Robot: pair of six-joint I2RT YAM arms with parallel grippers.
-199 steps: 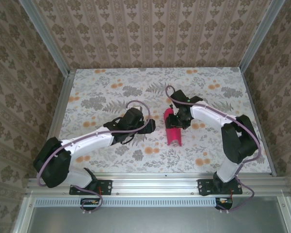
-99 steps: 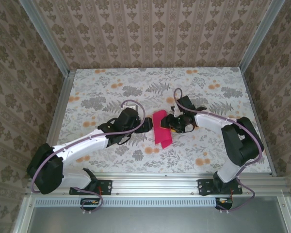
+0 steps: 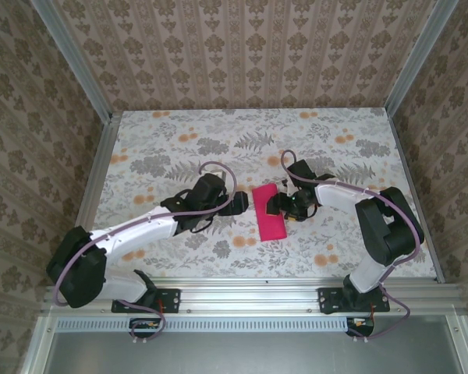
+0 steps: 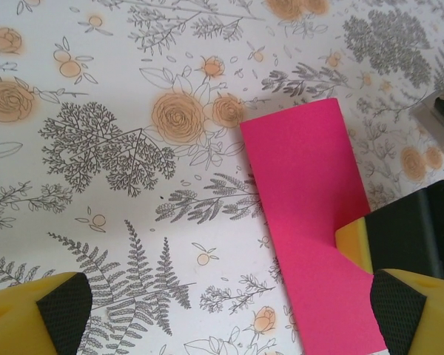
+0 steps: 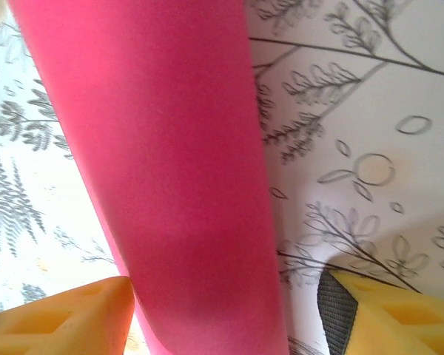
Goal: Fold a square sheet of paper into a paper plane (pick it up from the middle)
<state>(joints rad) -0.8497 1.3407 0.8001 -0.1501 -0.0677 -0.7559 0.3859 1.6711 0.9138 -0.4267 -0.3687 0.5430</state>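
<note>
Paper [image 3: 271, 212] lowered flat onto bench [image 3: 179, 140]
right gripper [image 3: 276, 204] released, fingers apart at its edge; left gripper [image 3: 240, 202] spread wide, nearby

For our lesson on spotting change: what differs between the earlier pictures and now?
The folded pink paper, held upright by the right gripper, was tipped down and now lies flat on the table; that gripper's jaws have loosened around it. The left gripper stayed open beside it.
</note>
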